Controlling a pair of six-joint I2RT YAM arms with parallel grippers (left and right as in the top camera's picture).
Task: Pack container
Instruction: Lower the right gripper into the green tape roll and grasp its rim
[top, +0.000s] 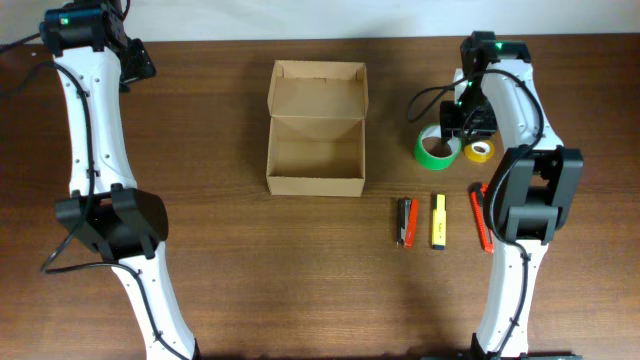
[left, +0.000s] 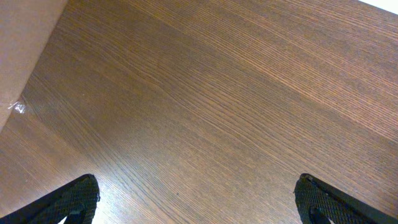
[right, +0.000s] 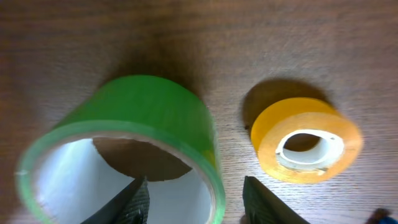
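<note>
Right jaws parted astride green tape (right: 143, 106), wrist downward

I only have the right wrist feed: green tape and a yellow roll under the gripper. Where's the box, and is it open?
Observer: The box sits mid-table, to the robot's left of the green tape, with its lid folded back toward the far edge.
Operator: Anything inside?
Observer: No, its floor shows bare cardboard.
Operator: What else is out there?
Observer: Nearer the robot than the green tape lie a red-black box cutter, a yellow pen and a red pen, the last partly under the right arm.
Operator: And the other arm?
Observer: The left gripper is open over bare table near the far left corner.
</note>
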